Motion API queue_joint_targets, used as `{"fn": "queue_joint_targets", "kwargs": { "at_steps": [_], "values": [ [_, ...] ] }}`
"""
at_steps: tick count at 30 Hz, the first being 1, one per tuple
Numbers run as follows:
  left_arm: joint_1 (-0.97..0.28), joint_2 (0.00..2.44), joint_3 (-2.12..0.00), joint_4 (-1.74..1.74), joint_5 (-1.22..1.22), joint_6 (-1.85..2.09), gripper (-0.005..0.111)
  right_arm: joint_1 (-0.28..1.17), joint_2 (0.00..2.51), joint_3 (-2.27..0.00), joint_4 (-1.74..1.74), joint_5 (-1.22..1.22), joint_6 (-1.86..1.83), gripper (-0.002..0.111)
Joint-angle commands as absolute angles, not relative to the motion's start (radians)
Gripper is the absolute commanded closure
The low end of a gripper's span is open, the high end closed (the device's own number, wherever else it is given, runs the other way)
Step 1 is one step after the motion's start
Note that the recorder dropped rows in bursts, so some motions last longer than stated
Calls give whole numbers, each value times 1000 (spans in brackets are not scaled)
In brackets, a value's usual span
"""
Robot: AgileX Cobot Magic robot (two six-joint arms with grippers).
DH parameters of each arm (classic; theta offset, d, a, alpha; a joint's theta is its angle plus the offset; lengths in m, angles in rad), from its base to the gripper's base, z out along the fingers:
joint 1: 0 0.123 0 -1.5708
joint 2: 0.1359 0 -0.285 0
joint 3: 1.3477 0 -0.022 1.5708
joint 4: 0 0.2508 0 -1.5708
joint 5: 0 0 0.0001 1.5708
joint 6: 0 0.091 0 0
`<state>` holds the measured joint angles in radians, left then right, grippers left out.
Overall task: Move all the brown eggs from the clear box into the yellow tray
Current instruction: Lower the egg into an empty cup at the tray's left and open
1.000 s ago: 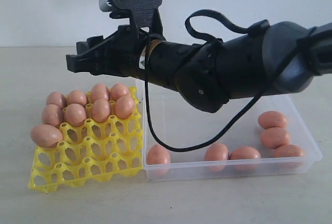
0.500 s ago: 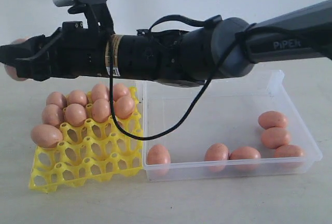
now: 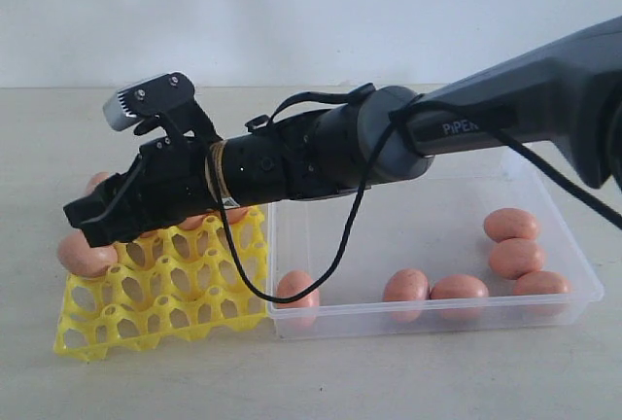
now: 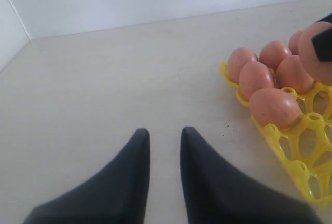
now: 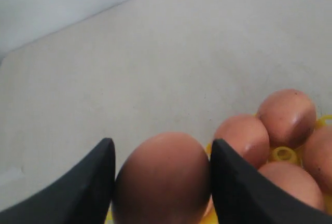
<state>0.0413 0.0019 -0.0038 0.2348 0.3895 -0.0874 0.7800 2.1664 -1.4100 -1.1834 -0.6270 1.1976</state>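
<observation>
While the left gripper (image 4: 164,131) hangs over bare table (image 4: 104,68) with empty jaws narrowly apart, the right gripper (image 3: 89,222) clasps a brown egg (image 5: 162,180) low over the yellow tray (image 3: 165,315) (some cups filled), and six eggs (image 3: 459,288) lie in the clear box (image 3: 428,235).

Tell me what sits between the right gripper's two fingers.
A brown egg fills the gap between the right gripper's fingers, touching both; the right wrist view shows it.

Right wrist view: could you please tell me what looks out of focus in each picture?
Right wrist view: the held egg and right gripper are soft. Left wrist view: the left gripper blurs, the yellow tray looks sharper. Exterior view: mildly soft throughout.
</observation>
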Motion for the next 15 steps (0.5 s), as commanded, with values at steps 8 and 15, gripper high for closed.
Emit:
{"fn": "queue_joint_targets", "kwargs": {
  "at_steps": [8,15],
  "values": [
    [36,0,0,233,382,-89,85,777,2175,-1416,-1201,-593,1170,109],
    [36,0,0,233,382,-89,85,778,2175,-1416,-1209,-532,1080,109]
  ]
}}
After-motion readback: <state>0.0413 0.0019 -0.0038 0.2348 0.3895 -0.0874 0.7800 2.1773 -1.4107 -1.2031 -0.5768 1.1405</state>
